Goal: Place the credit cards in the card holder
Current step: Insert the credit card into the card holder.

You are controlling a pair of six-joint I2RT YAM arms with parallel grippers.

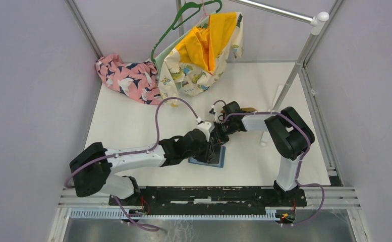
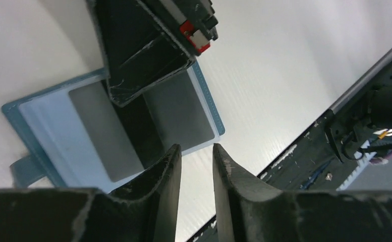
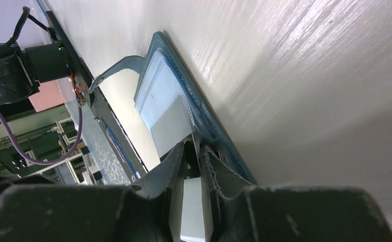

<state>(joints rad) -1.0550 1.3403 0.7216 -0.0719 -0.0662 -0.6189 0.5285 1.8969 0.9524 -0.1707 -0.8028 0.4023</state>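
At the near centre of the white table (image 2: 284, 60), the teal-blue folding leather-like card holder (image 2: 47, 121) lies opened flat, clear pockets facing up and snap tab trailing off one side. That lay leaves the pocket mouths open to both arms. The right arm's fingers (image 3: 171, 166) are clamped on the holder's own long edge, by the pocket mouths. Their tips are set down at the holder's inner face, close to the fold. Judged from that attitude, the step in hand is holding the card holder by that edge. Whether any card's leading edge has entered a slot there cannot be told, as the fingers hide it. The left arm's fingers (image 2: 166, 181) stand apart with nothing between them, poised just over one edge of the holder. Their likely purpose is to steady the holder against sliding, though no contact shows. Two grey flat rectangles (image 2: 178, 113) show through the clear pockets, one on either side of the fold, probably cards already lodged.
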